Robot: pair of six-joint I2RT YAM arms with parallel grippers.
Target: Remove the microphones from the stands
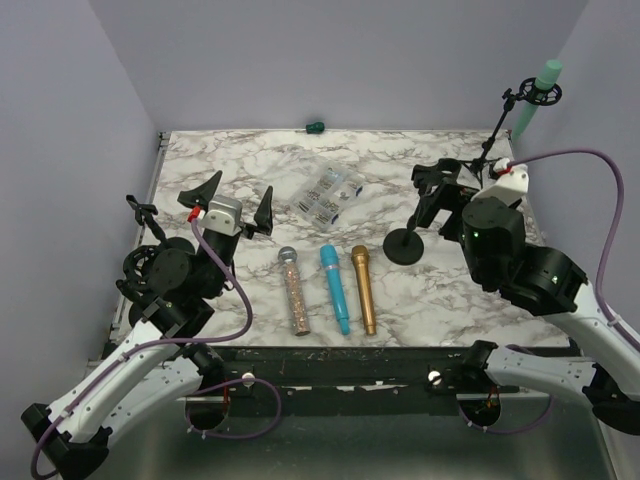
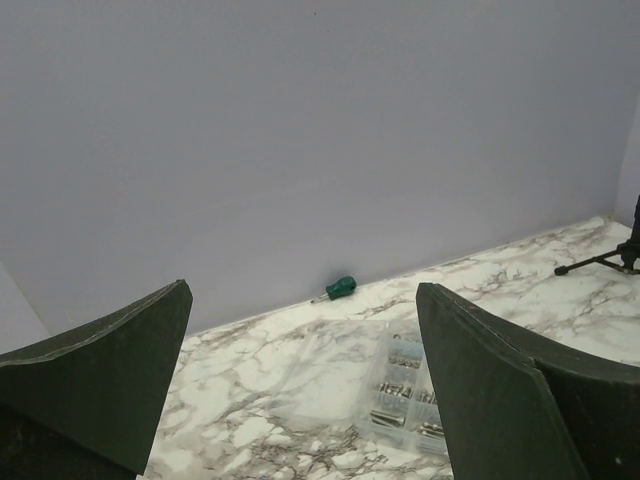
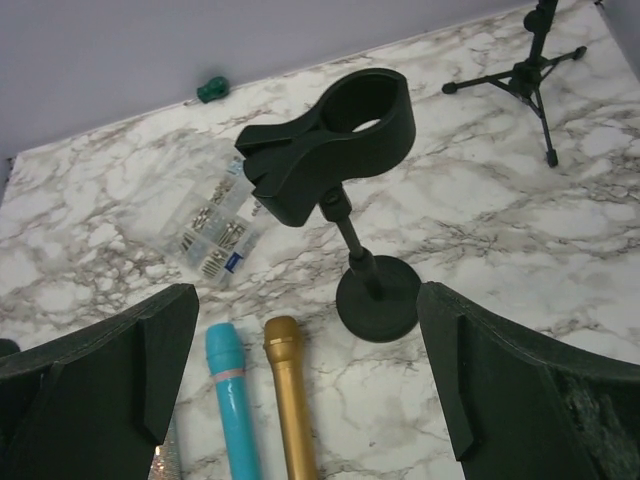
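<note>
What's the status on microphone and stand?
Grippers: left gripper, right gripper open, empty. Desk stand clip empty; teal microphone, gold microphone on table. Mint microphone sits in tripod stand. Nothing blocking.

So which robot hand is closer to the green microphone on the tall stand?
Right. The right hand hangs near the round-base stand, on the same side of the table as the green microphone. The left hand is far off on the table's other side.

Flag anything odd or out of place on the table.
Nothing spilled or visibly damaged. Two oddities: a green-handled screwdriver lies alone at the far edge of the table, and the clear parts box sits skewed to the table edges. The clip on the round-base stand is empty.
</note>
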